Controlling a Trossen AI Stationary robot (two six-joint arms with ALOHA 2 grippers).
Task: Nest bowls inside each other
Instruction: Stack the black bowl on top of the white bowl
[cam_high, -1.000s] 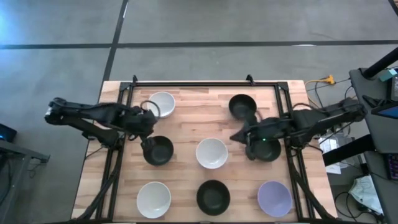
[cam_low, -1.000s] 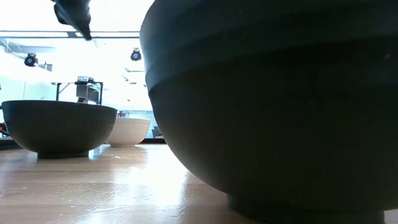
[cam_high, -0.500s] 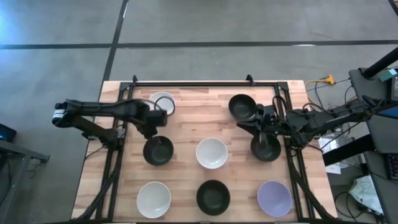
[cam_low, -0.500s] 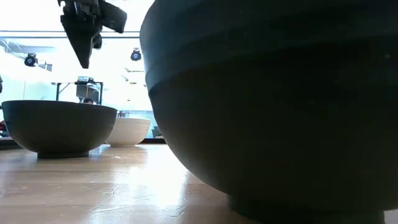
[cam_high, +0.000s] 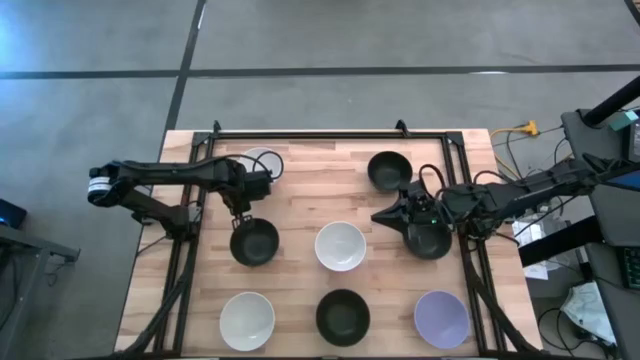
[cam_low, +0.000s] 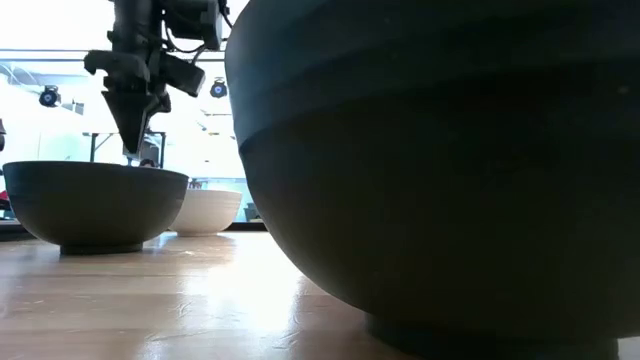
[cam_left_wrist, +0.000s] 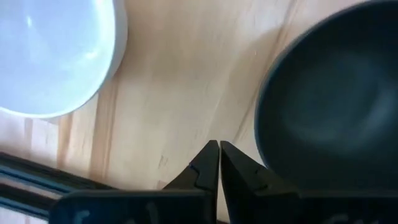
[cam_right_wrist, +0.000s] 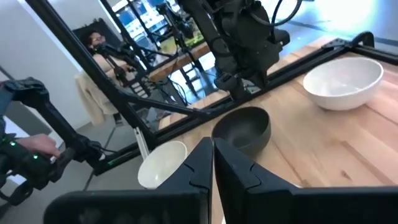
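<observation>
Left gripper (cam_high: 243, 213) hangs over the bare wood between the back-left white bowl (cam_high: 261, 163) and the black bowl (cam_high: 254, 242) just in front of it — fingers pinched together, gripping nothing. Right gripper (cam_high: 382, 216) points in toward the centre white bowl (cam_high: 341, 246), fingers pressed tight on empty air, with one black bowl (cam_high: 429, 240) under its wrist and another black bowl (cam_high: 388, 171) behind. Along the front edge sit a white bowl (cam_high: 247, 319), a black bowl (cam_high: 343, 316) and the lavender bowl (cam_high: 441, 318) — every one standing apart.

dark jointed arms (cam_high: 170, 178), black looping cables (cam_high: 430, 180)
</observation>
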